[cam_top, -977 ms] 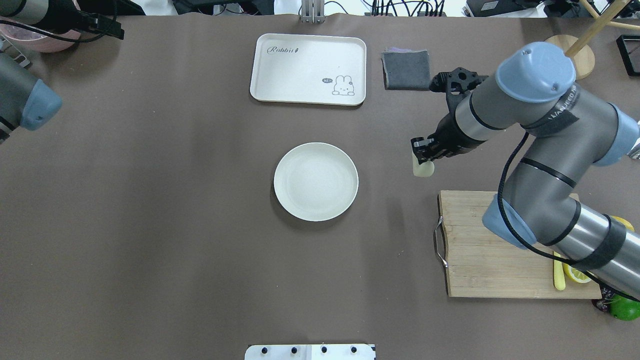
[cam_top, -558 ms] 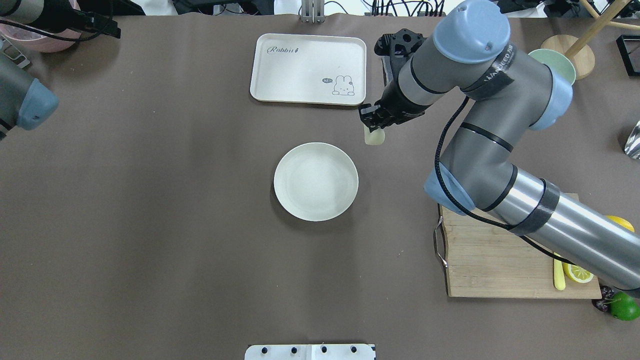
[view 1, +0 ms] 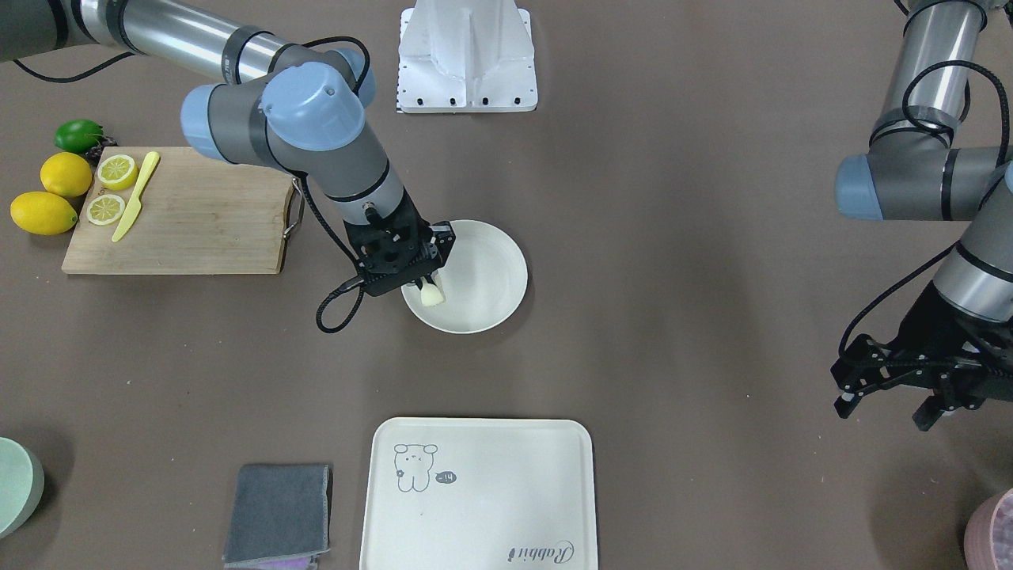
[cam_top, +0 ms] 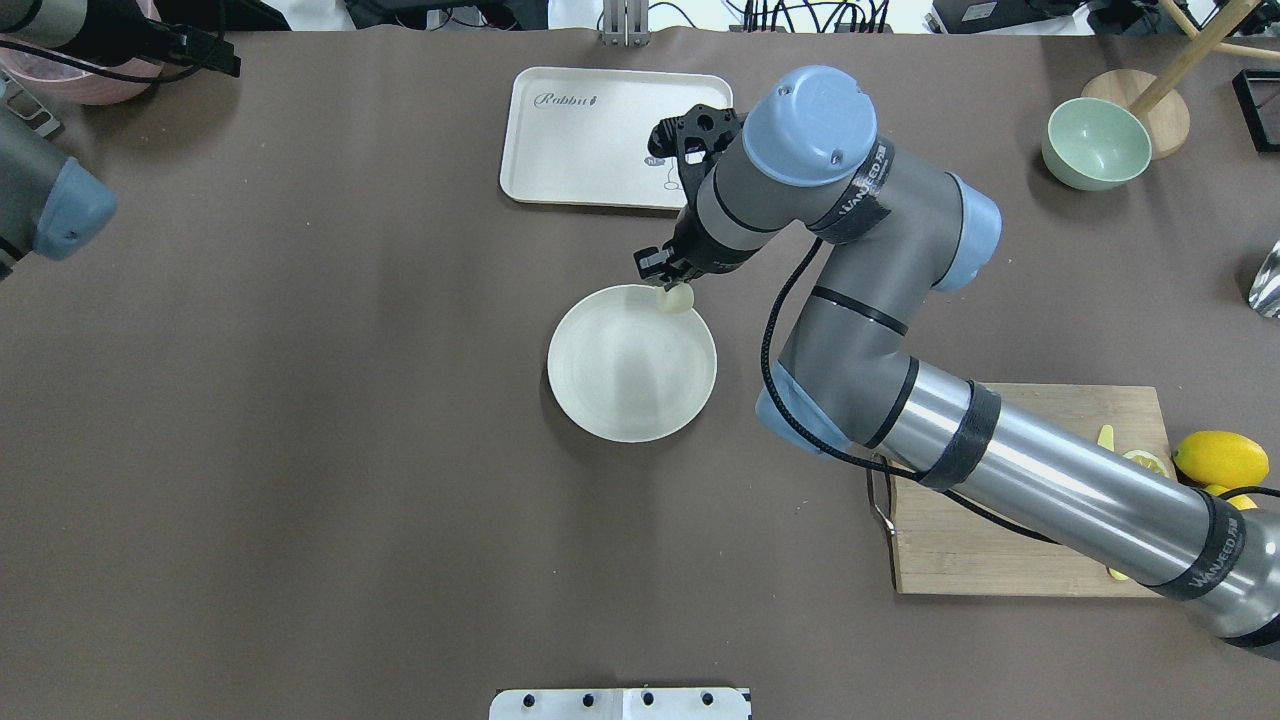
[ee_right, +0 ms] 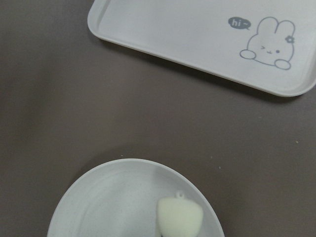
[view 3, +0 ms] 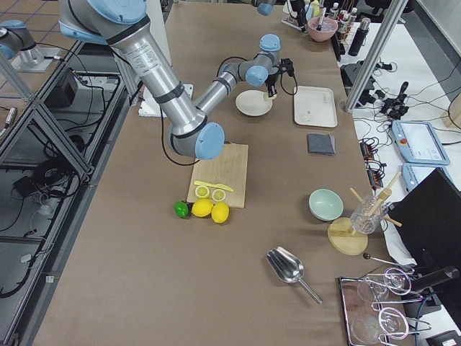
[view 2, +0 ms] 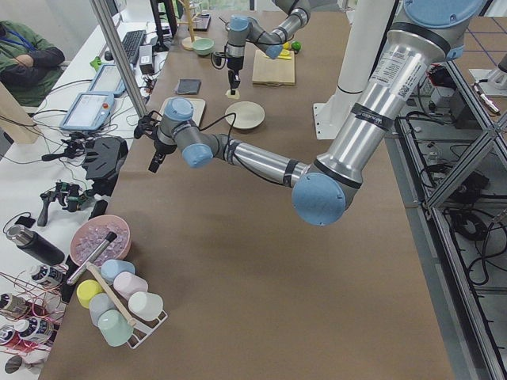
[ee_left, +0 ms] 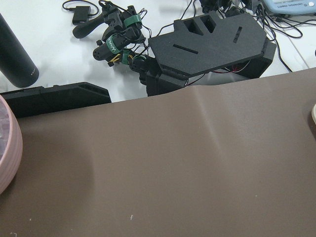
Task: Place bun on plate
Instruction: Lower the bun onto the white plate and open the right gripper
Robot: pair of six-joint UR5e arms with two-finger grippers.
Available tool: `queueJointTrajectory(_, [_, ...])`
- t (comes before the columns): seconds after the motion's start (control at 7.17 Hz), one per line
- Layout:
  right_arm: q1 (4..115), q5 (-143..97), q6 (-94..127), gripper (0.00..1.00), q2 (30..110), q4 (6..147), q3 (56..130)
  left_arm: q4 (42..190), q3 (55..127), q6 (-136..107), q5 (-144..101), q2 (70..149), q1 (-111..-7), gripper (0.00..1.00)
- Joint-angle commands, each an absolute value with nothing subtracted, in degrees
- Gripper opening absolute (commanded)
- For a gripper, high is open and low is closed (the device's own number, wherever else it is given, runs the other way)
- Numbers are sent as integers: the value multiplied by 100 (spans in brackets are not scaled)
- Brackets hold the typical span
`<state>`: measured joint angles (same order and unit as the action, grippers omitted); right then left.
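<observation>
The bun, a small pale cream lump, hangs just above the far right rim of the round off-white plate. My right gripper is shut on it. From the front, the bun sticks out below the right gripper at the plate's near left edge. In the right wrist view the bun sits low in frame over the plate, and the fingers are out of sight. My left gripper hovers open and empty far off to the side.
A cream tray with a rabbit drawing lies beyond the plate. A wooden cutting board with lemon halves and a yellow knife lies under the right arm, with whole lemons beside it. A grey cloth and a green bowl lie farther off.
My right arm has swung left with the bun, from near the cutting board, past the tray's corner, to the plate's far rim. The left arm has barely moved.
</observation>
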<state>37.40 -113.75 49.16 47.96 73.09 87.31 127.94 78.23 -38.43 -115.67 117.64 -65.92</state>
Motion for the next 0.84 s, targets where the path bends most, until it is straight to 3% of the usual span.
queueJointTrajectory(0.0, [3473, -11190, 4904, 0, 4737, 7189, 8666, 12797, 7822, -3841, -11566, 11751, -6592, 98])
queueJointTrajectory(0.14, [3402, -11093, 4835, 0, 4729, 7189, 8666, 12797, 7805, -3841, -11540, 11751, -6592, 98])
queueJointTrajectory(0.28, [3401, -11092, 4782, 20, 4694, 7189, 8666, 12797, 7796, -3841, -11540, 11734, -6592, 98])
queueJointTrajectory(0.42, [3393, -11092, 4790, 99, 4693, 7189, 8675, 12797, 7770, -3841, -11531, 11725, -6600, 98])
queueJointTrajectory(0.7, [3393, -11092, 4773, 100, 4676, 7181, 8745, 12797, 7769, -3841, -11531, 11733, -6609, 98])
